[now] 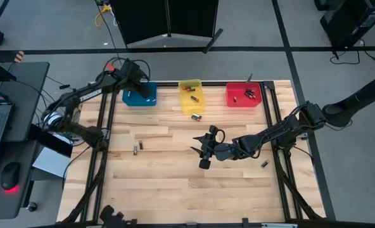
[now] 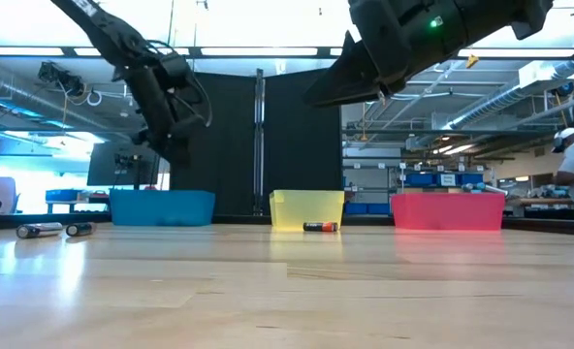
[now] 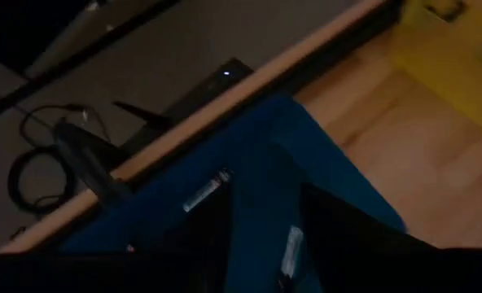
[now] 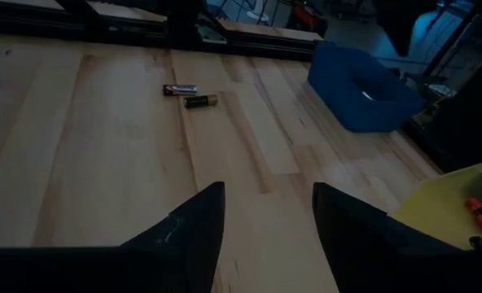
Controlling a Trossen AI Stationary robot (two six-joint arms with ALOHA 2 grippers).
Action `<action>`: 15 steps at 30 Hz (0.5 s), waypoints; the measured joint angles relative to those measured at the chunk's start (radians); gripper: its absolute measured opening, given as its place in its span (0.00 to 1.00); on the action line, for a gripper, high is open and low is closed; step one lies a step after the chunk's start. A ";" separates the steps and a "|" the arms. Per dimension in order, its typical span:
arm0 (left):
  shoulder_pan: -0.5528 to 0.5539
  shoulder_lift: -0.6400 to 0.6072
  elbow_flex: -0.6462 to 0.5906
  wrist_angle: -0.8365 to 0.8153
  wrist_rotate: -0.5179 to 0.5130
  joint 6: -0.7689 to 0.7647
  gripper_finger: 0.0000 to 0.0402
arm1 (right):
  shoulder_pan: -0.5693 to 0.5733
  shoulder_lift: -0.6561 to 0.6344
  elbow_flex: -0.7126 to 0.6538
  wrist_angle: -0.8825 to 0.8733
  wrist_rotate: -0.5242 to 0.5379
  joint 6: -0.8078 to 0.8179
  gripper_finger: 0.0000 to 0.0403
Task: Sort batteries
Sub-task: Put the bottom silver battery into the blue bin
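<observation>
Pale wooden planks make up the bench (image 1: pixel 175 183), with three bins along its far edge: a blue bin (image 1: pixel 139 95), a yellow bin (image 1: pixel 190 95) and a red bin (image 1: pixel 243 95). Our left gripper (image 1: pixel 137 81) hangs over the blue bin with its fingers parted and empty; in the left wrist view we see two silvery batteries (image 3: pixel 207 191) lying inside that bin. Our right gripper (image 1: pixel 204 151) hovers above the middle of the bench, fingers (image 4: pixel 194 228) apart and holding nothing. Two batteries (image 1: pixel 137 148) lie side by side on the left part of the bench. Two batteries rest just in front of the yellow bin, and another battery (image 1: pixel 264 164) lies near the right rail. More batteries sit in the yellow and red bins.
</observation>
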 joint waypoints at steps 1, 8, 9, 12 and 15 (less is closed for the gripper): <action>-0.011 -0.024 -0.016 -0.004 0.000 0.000 0.38 | -0.002 0.000 0.000 -0.001 0.000 0.000 0.49; -0.133 -0.215 -0.165 0.007 0.001 -0.023 0.38 | -0.015 0.000 0.000 -0.002 0.000 0.000 0.47; -0.157 -0.246 -0.187 0.011 0.001 -0.035 0.38 | -0.015 0.000 0.000 -0.001 0.000 0.000 0.47; -0.239 -0.339 -0.250 0.014 0.002 -0.082 0.38 | -0.015 0.000 0.000 -0.001 0.000 0.000 0.46; -0.337 -0.425 -0.303 0.013 0.010 -0.135 0.38 | -0.015 0.000 0.000 -0.001 0.000 0.000 0.44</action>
